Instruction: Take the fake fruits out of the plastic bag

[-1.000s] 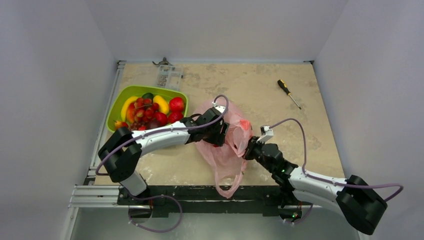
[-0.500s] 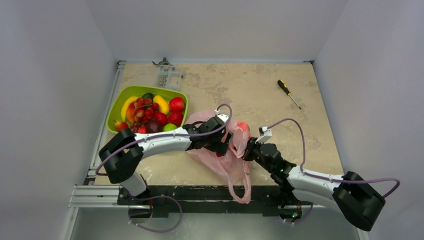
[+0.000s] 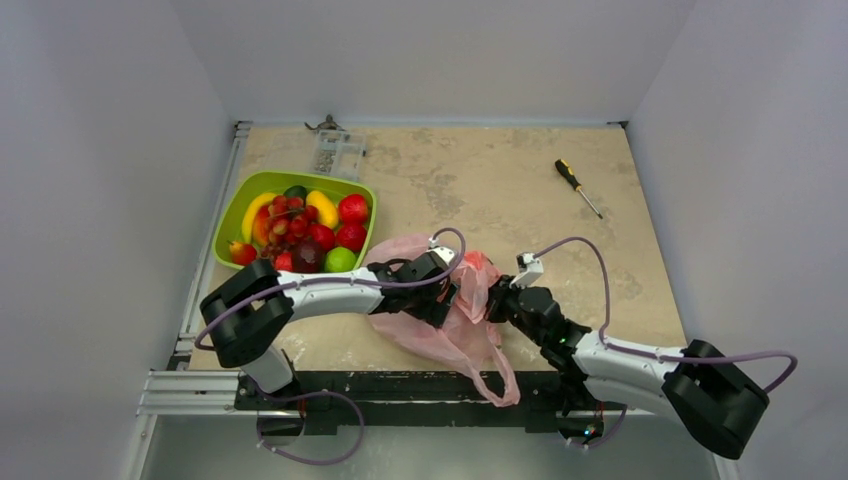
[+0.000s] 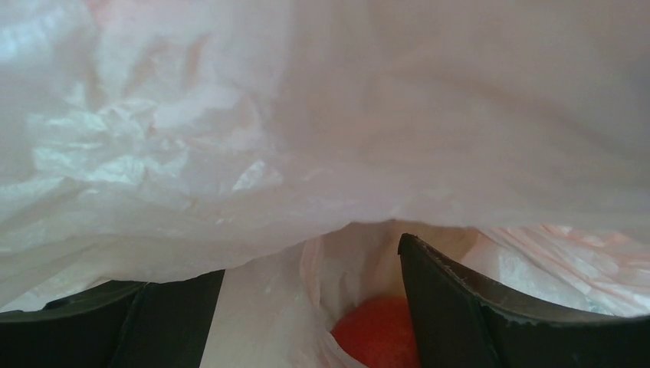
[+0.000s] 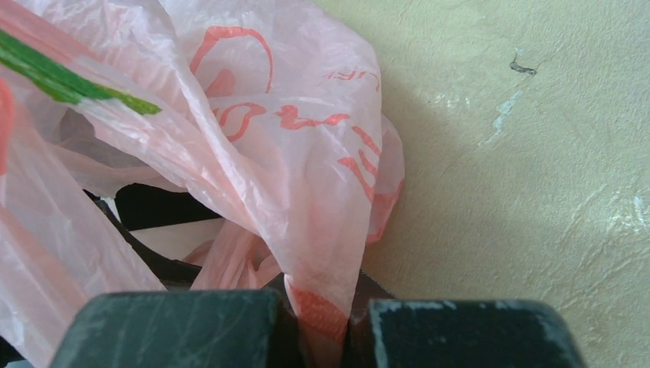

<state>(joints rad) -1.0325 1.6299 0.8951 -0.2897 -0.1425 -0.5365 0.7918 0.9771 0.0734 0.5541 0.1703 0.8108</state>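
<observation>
Your right tool (image 5: 323,310) is clamping a fold of the bag (image 5: 299,153), which is lying on the surface (image 5: 536,153) at centre front. Your left tool (image 4: 310,264) is sitting inside it, jaws spread, with a red fruit (image 4: 375,335) showing between them.

crumpled pink plastic bag (image 3: 452,338), red fruit (image 4: 377,331) inside, other fruits (image 3: 300,235) heaped in green tray (image 3: 262,180)
</observation>
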